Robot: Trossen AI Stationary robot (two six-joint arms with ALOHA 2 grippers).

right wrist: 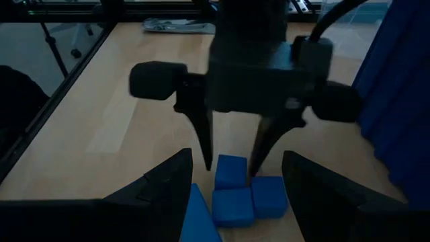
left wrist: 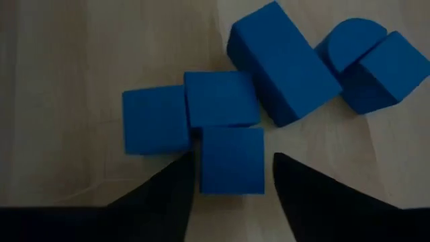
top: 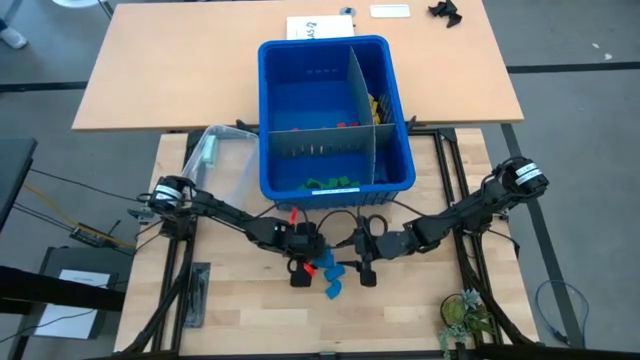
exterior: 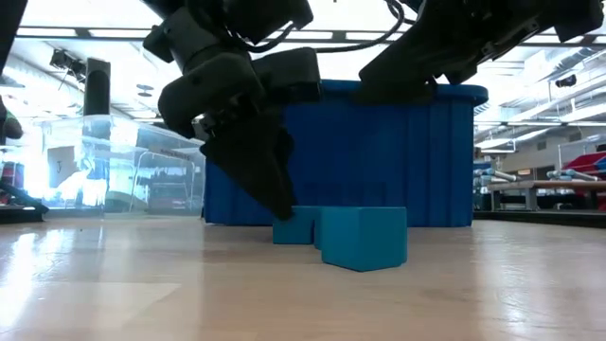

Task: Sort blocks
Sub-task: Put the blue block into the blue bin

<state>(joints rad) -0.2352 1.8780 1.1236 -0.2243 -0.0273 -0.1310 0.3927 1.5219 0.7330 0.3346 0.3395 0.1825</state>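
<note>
The pale wooden table (top: 240,300) has a smooth, faintly grained top, and on it stands the large blue plastic bin (top: 335,185), a rectangular tub with ribbed walls and grey divider panels splitting it into compartments; small green, red and yellow blocks lie on its floor. Just beside the bin's left wall sits a small clear plastic tub (top: 222,160) with thin glossy sides. In front of the bin the two dark arms meet over a cluster of blue blocks (top: 330,272) lying on the bare wood, matte and foam-like, mostly sharp-edged cubes plus a longer rectangular bar (left wrist: 283,64) and one piece with a rounded, half-cylinder top (left wrist: 351,39). The left gripper (left wrist: 232,178) is lowered to the table with its tapered black fingers partly spread, one on each side of a single blue cube (left wrist: 232,160); the fingers stand close to its faces, but whether they press on it cannot be told. That cube touches two neighbouring cubes at its far edge. The right gripper (right wrist: 232,195) hovers just beside the cluster, its broad dark fingers apart and holding nothing.
</note>
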